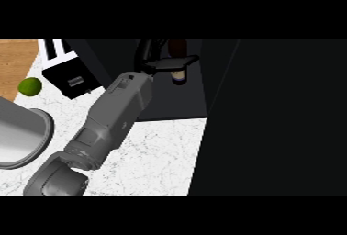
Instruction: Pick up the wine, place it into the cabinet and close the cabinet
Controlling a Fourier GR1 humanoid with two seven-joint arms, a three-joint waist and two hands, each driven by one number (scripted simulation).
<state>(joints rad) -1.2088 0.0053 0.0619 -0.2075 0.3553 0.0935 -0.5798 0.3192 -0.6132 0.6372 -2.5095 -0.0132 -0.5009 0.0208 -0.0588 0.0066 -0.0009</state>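
Inside the dark cabinet (176, 98), the left robot hand (169, 62) curls round the mostly hidden wine (177, 75).

One forearm (115, 117) showed, a grey boxy shell with smooth, faintly glossy panels and bevelled edges. Near its upper end sat a small recessed rectangular slot. Lower down it narrowed to a ribbed collar, below which came a rounded, darker grey elbow housing (58, 179) with a curved seam. The robot hand (166, 60) at the far end was black, with a flat plate-like palm and slim dark fingers
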